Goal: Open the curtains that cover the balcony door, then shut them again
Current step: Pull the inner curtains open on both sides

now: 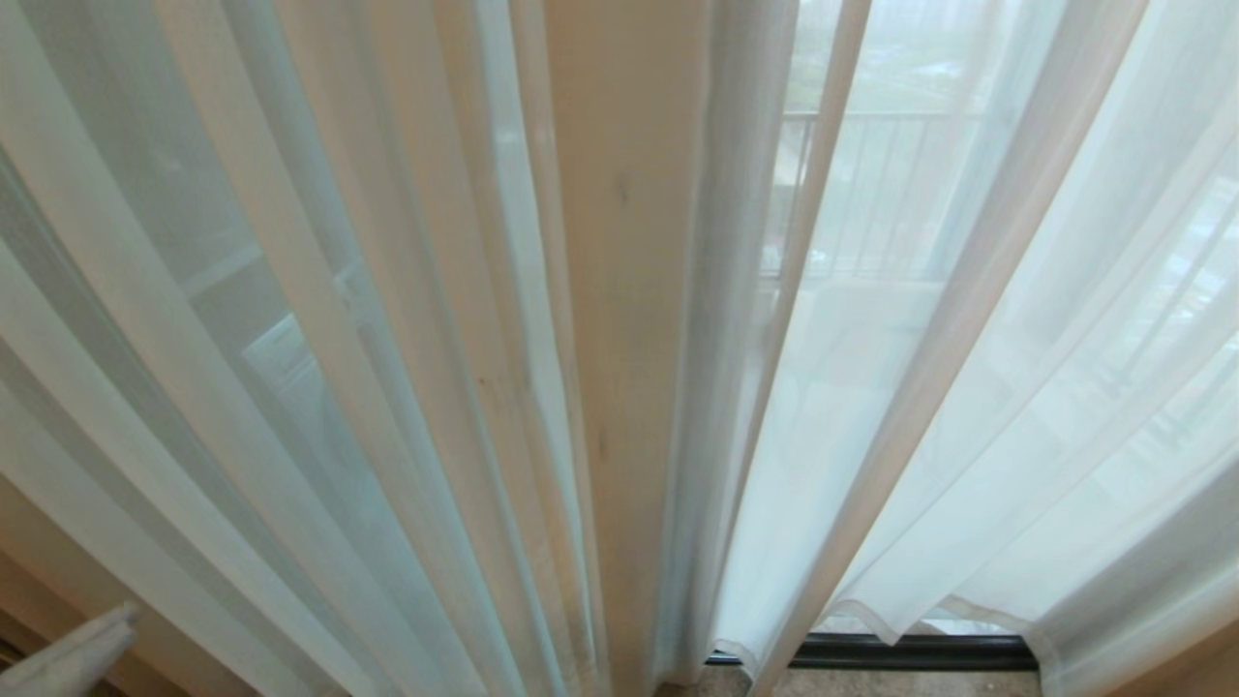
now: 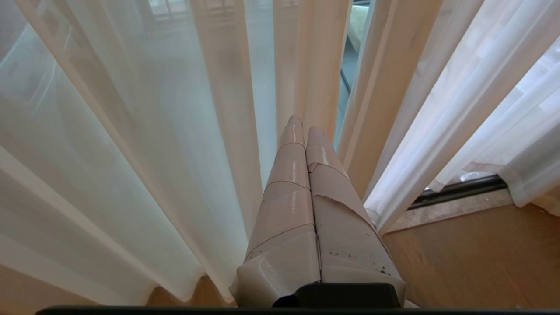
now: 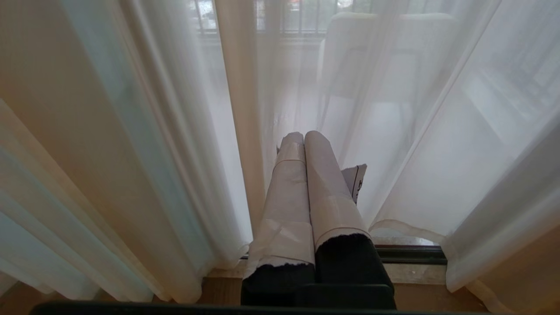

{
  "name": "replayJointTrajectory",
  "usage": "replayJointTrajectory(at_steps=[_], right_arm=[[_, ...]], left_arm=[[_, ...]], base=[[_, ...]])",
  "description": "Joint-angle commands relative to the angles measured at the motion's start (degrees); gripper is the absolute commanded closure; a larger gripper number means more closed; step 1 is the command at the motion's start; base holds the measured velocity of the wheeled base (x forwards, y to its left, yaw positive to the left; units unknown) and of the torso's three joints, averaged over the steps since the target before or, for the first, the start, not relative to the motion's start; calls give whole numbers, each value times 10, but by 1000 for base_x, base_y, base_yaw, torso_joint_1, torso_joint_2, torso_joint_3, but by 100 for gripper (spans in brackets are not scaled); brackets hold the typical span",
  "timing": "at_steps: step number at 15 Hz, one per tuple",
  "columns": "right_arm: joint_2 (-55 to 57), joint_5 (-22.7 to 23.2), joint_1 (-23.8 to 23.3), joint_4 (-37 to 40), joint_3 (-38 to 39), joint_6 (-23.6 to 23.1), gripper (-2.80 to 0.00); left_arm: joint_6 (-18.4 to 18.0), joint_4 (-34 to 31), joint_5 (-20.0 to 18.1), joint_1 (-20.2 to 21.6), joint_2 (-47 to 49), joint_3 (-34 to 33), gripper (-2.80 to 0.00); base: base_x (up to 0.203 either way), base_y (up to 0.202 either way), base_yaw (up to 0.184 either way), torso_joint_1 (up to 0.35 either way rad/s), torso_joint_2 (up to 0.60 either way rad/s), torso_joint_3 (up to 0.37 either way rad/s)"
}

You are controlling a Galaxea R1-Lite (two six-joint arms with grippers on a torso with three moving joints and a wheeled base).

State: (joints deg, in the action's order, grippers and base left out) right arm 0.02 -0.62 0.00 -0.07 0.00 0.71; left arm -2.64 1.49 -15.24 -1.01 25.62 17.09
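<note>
The sheer white curtains (image 1: 290, 368) hang drawn across the whole head view in long folds, and their hems end just above the floor. Two panels meet near the middle, and a narrow slit (image 2: 348, 74) between them shows glass. Of the balcony door only the dark bottom frame (image 1: 910, 653) shows bare; its glass is veiled by the fabric. My left gripper (image 2: 305, 127) is shut and empty, pointing at the folds beside the slit, and its tip shows low at the left (image 1: 106, 631). My right gripper (image 3: 304, 138) is shut and empty, close before the right panel (image 3: 415, 131).
A denser beige band of fabric (image 1: 629, 290) runs down the middle where the panels meet. A stone sill (image 2: 455, 205) and a wooden floor (image 2: 472, 262) lie below the hems. A railing (image 1: 871, 184) and pale shapes show dimly through the sheer fabric.
</note>
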Motion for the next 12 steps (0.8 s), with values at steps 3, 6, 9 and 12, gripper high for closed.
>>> replayJointTrajectory(at_steps=[3,6,9,12], right_arm=[[1,0,0,0,0,-1,0],[1,0,0,0,0,0,0],[1,0,0,0,0,0,0],[1,0,0,0,0,0,0]], left_arm=[[-4,-9,17,5,75,74,0],[1,-14,22,3,121,75,0],[24,-14,2,-28,126,68,0],[27,4,0,-52,179,78,0]], base=[[0,0,0,0,0,0],[0,0,0,0,0,0],[0,0,0,0,0,0],[0,0,0,0,0,0]])
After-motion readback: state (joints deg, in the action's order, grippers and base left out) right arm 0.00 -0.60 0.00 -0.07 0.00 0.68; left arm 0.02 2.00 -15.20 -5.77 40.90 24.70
